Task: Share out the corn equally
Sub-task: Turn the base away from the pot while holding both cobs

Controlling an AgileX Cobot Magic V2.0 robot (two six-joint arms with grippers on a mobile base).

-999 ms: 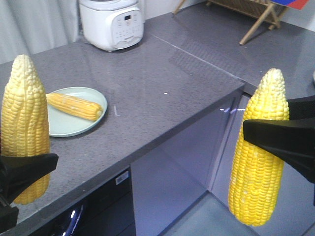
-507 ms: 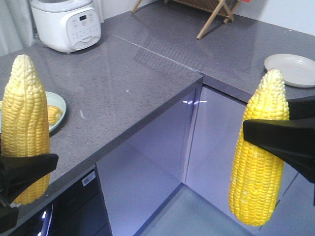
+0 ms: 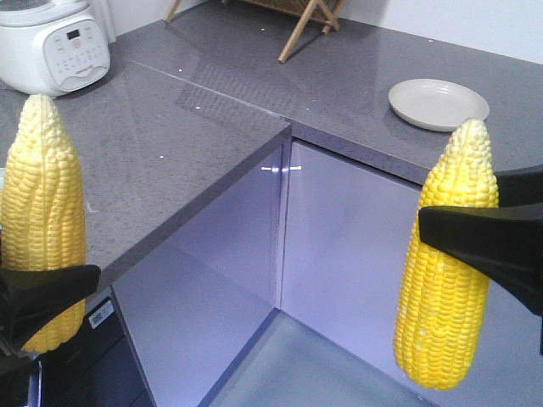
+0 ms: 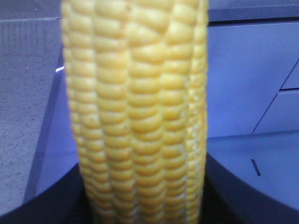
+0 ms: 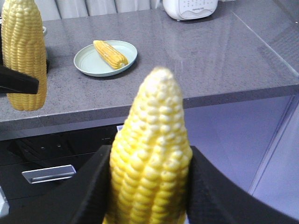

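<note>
Grey corner countertop [image 3: 212, 102] bears a pale plate [image 3: 439, 103]; left tool [image 3: 42, 292] pinches one upright corn cob [image 3: 42, 195], right tool [image 3: 479, 237] another cob [image 3: 450, 305].

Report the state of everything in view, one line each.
left gripper: shut on left cob
right gripper: shut on right cob
left cob: held upright, tip up
right cob: held upright, tip up
third cob: lying on the green plate
green plate: holds one cob
white plate: empty
rice cooker: lid shut
</note>
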